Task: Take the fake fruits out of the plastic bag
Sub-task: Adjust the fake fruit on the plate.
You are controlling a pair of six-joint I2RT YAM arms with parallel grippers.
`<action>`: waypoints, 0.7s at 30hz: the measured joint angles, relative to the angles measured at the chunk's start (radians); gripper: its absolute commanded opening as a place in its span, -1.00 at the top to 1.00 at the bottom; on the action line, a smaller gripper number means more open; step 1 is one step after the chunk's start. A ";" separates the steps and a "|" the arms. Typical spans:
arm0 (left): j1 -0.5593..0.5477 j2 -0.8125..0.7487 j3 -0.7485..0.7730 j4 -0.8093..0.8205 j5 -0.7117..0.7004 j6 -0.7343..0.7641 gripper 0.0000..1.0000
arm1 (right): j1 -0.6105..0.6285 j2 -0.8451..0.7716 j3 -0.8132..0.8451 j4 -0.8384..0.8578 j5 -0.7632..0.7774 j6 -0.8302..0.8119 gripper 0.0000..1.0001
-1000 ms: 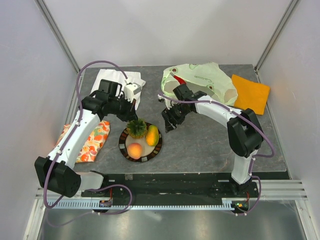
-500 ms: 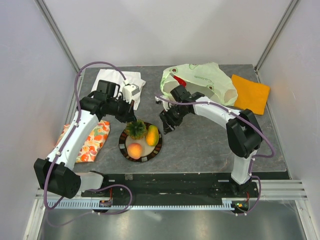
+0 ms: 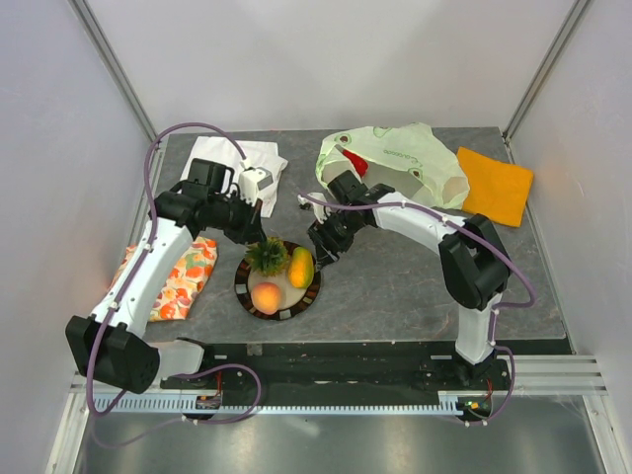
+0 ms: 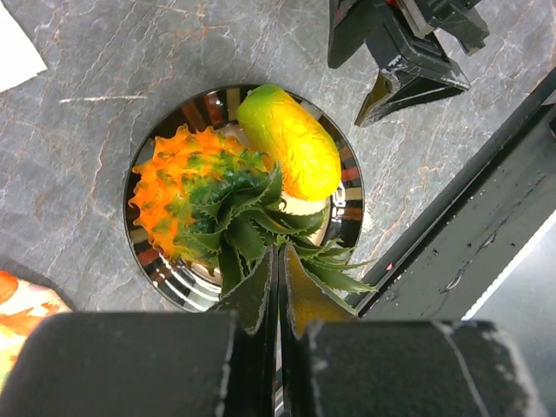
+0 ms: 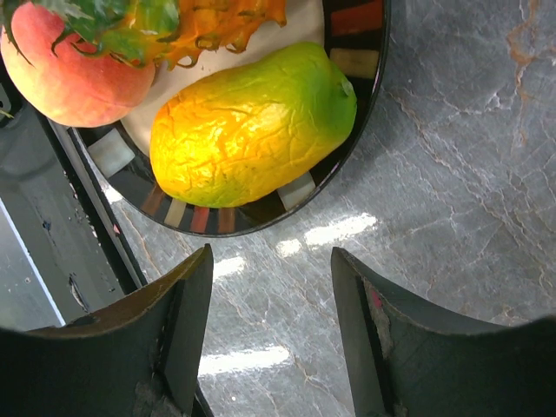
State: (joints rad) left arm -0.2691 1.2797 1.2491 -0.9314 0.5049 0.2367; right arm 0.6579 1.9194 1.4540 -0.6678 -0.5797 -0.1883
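Three fake fruits lie on a striped plate: a pineapple with a green crown, a yellow-green mango and a peach. My left gripper holds the pineapple by its crown leaves. My right gripper is open and empty over bare table beside the mango. The pale-green plastic bag lies at the back right, and a glossy red piece shows at its mouth.
A white folded cloth lies at the back left. An orange-floral cloth sits under the left arm. A flat orange cloth lies right of the bag. The table's front edge and black rail run close in front of the plate.
My right gripper has slid a little left, closer to the plate's right rim, still open. The left gripper has hardly moved.
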 measured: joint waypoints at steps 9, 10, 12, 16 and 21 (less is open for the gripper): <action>0.013 -0.001 0.018 -0.032 -0.025 0.008 0.97 | 0.023 0.049 0.040 0.002 -0.012 0.001 -0.29; 0.013 -0.003 0.018 -0.038 -0.026 0.009 0.97 | 0.025 0.055 0.043 0.002 -0.014 0.001 -0.29; 0.013 -0.009 0.018 -0.048 -0.029 0.009 0.97 | 0.027 0.066 0.048 0.001 -0.016 0.001 -0.29; 0.013 -0.024 0.017 -0.054 -0.037 0.011 0.97 | 0.032 0.084 0.061 0.000 -0.019 0.002 -0.29; 0.016 -0.027 0.001 -0.039 -0.056 0.011 0.97 | 0.042 0.095 0.071 0.000 -0.022 0.002 -0.29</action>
State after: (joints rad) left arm -0.2531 1.2526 1.2503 -0.9703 0.4488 0.2474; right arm 0.6998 2.0140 1.5246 -0.6674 -0.6014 -0.1867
